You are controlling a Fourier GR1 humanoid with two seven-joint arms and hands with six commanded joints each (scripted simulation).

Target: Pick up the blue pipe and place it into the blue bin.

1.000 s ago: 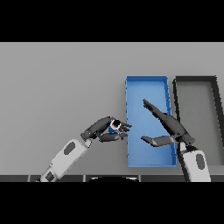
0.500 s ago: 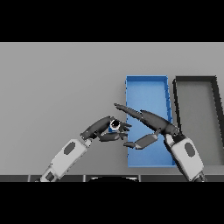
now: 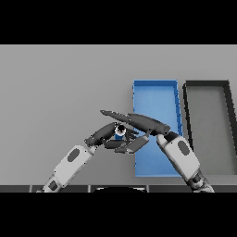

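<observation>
Left robot hand (image 3: pixel 105 134) grips blue pipe (image 3: pixel 120 131) above bench (image 3: pixel 60 92), just at bin's (image 3: pixel 155 90) 9 o'clock edge. Right robot hand (image 3: pixel 141 122) fingers straight, extended over pipe, not yet touching it. No readable labels.

Two white forearm casings, each bearing a grey oval inset, narrow to dark grey wrists near the blue bin (image 3: pixel 155 95). The left hand (image 3: pixel 102 134) and right hand (image 3: pixel 146 122) have slim, dark, tapering fingers.

Pipe (image 3: pixel 120 131) left of bin (image 3: pixel 154 84)
</observation>
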